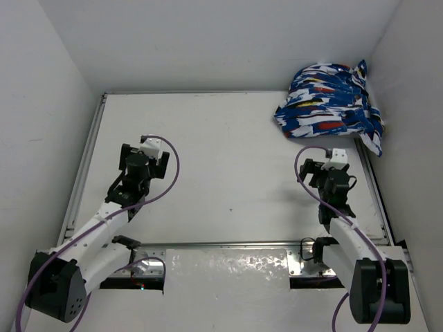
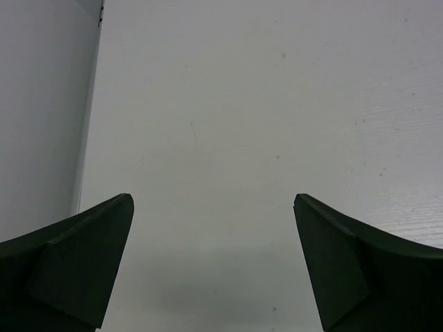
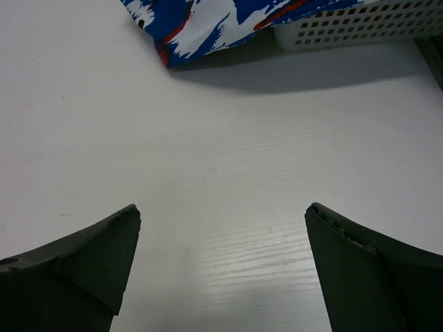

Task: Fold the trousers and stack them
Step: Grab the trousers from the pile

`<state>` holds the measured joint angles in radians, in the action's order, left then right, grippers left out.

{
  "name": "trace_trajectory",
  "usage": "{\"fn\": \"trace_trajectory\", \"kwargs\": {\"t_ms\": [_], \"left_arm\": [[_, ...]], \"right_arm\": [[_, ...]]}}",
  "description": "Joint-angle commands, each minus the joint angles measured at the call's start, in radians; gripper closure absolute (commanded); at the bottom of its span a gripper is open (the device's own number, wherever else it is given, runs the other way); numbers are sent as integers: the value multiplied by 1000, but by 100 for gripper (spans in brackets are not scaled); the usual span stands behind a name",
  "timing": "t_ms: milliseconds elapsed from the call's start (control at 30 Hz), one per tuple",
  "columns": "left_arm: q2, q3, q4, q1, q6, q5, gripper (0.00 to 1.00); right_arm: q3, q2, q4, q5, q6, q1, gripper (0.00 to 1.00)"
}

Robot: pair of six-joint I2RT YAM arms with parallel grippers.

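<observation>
Both arms bend low over the counter, the left claw and right claw spread wide. The trousers sit bunched in the far right corner, showing no clear long axis.

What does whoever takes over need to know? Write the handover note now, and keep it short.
Left gripper: jaws open, empty, above the table.
Right gripper: jaws open, empty, just short of the trousers.
Trousers: bunched in the far right corner, draped over a white basket.
Done: nothing folded yet.
Left: pull them out, spread flat, fold, stack.
</observation>
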<state>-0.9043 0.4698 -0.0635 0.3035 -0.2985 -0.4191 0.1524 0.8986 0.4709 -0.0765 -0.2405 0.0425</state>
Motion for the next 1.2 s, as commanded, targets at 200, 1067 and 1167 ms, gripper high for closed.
{"fn": "trace_trajectory", "kwargs": {"t_ms": [200, 1067, 1167], "left_arm": [[16, -27, 16, 20, -59, -37, 0], [-492, 510, 357, -20, 45, 214, 0], [-516, 536, 343, -24, 24, 207, 1]], "right_arm": [[370, 92, -228, 132, -25, 3, 5], [2026, 1594, -881, 41, -240, 106, 21], [1952, 1542, -842, 43, -235, 105, 91]]}}
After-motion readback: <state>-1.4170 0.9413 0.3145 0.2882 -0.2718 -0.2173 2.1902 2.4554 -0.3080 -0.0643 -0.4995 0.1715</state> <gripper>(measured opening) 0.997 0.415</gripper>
